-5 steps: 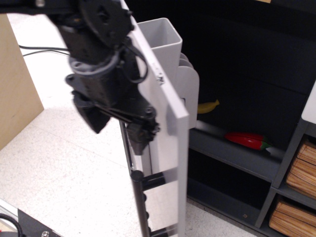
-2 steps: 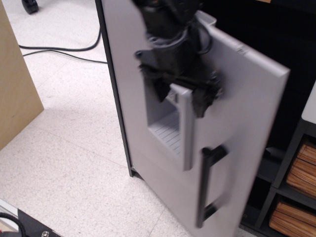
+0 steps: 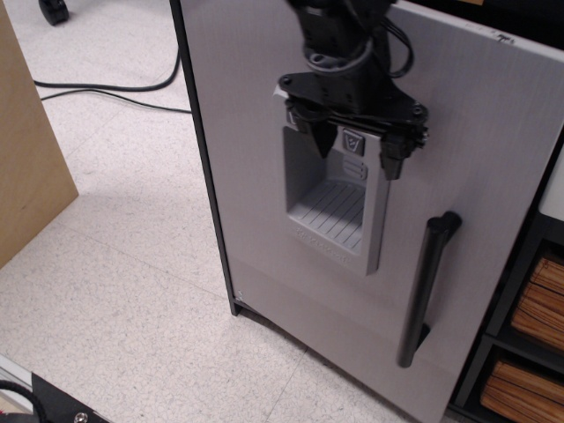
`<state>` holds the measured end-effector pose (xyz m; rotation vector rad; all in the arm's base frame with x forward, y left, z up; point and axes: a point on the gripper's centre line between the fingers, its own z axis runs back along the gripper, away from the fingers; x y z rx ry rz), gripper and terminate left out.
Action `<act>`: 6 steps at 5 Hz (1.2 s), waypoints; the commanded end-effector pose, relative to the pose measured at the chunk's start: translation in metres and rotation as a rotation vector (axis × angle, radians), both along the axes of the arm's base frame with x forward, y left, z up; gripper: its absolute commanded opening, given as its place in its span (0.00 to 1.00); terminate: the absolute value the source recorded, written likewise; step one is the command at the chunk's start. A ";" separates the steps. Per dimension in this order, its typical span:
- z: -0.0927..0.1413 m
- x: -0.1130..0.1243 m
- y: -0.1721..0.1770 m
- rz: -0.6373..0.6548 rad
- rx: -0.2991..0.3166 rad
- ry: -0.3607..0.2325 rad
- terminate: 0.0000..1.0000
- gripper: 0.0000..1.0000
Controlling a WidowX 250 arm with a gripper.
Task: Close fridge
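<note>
The fridge point(image 3: 264, 291) fills the middle and right of the view. Its light-grey door lies almost flat against the black body, with a thin gap showing at the top right. The door bears a recessed grey dispenser niche point(image 3: 330, 207) and a vertical black bar handle point(image 3: 426, 286) at the right. My black gripper point(image 3: 355, 145) hangs from above right in front of the top of the niche, close against the door. Its two fingers are spread apart and hold nothing. The fridge's inside is hidden.
A grey shelf unit with wood-grain boxes point(image 3: 527, 344) stands at the right edge. A wooden panel point(image 3: 26, 150) stands at the left. A black cable point(image 3: 106, 88) lies on the speckled floor point(image 3: 115, 300) at the back left.
The door has swung from wide open to nearly shut. The bins, banana and red pepper inside are now hidden. My gripper has moved right with the door.
</note>
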<state>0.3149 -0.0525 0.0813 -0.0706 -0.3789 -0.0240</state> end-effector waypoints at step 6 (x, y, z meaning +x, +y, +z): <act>0.024 0.002 0.018 0.081 0.004 -0.108 0.00 1.00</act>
